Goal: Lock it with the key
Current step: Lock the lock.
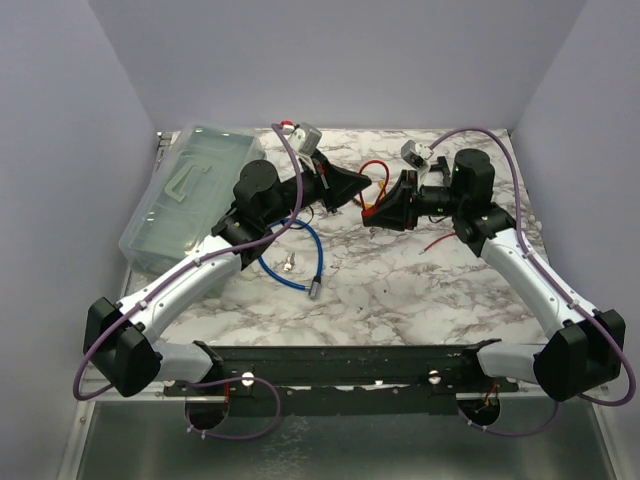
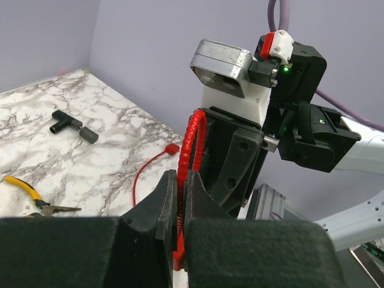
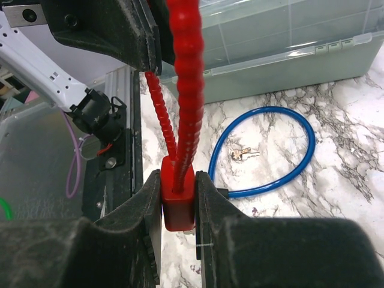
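A red cable lock hangs between my two grippers above the middle of the table. My right gripper (image 3: pixel 178 186) is shut on the lock's red body (image 3: pixel 178 204), and the ribbed red cable (image 3: pixel 187 78) rises out of it. My left gripper (image 2: pixel 180 180) is shut on that same ribbed cable (image 2: pixel 193 135), several centimetres above the right gripper's fingers (image 2: pixel 234 159). From above, the left gripper (image 1: pixel 355 190) and right gripper (image 1: pixel 385 210) have their tips near each other, with a gap between, with a loop of red cable (image 1: pixel 374 168) showing behind. Small silver keys (image 3: pixel 245 154) lie on the marble, held by neither gripper.
A blue cable lock (image 1: pixel 300 255) loops around the keys (image 1: pixel 290 263) on the table. A clear plastic box (image 1: pixel 190 195) stands at the back left. Yellow-handled pliers (image 2: pixel 36 201), a black T-shaped tool (image 2: pixel 69 125) and a thin red wire (image 2: pixel 147 168) lie on the right.
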Controlling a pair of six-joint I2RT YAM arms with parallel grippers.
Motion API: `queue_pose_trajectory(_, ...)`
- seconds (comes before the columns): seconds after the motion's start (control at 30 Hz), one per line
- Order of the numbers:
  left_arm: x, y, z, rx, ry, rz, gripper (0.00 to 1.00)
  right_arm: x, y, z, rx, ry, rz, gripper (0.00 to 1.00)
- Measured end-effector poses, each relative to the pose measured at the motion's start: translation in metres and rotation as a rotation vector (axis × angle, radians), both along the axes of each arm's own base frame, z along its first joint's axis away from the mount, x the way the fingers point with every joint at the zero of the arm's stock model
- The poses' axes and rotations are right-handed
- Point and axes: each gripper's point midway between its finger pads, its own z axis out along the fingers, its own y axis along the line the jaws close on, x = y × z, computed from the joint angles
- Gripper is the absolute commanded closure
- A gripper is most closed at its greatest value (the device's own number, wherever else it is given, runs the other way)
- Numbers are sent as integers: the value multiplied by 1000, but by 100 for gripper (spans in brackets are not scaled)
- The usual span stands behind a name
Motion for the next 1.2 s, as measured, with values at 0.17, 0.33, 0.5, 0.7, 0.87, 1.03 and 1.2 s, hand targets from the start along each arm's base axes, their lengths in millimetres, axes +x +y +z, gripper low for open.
queue_pose_trajectory(0.17, 2, -2, -2, 8, -9, 28, 100, 2, 0, 0, 0, -8, -6, 100)
queue_pose_trajectory(0.33, 6, -2, -7, 24, 12, 73, 100, 4, -1, 0, -4, -32, -15, 100)
queue_pose_trajectory(0.5, 17, -4, -16, 33, 63, 109, 100, 4, -2, 1, -7, -72, -23, 100)
queue_pose_trajectory(0.7, 20, -8, -19, 24, 92, 107, 100, 3, -4, 1, -12, -110, -30, 100)
queue_pose_trajectory(0.87, 11, -11, -14, 11, 58, 52, 100, 2, -3, 1, -9, -85, -29, 100)
queue_pose_trajectory(1.03, 3, -7, -8, 29, -6, 37, 100, 2, -1, -1, -3, -18, -52, 100)
queue_pose_trajectory(1.2, 3, -4, -9, 72, -48, 43, 91, 4, -1, -3, 6, 38, -85, 100)
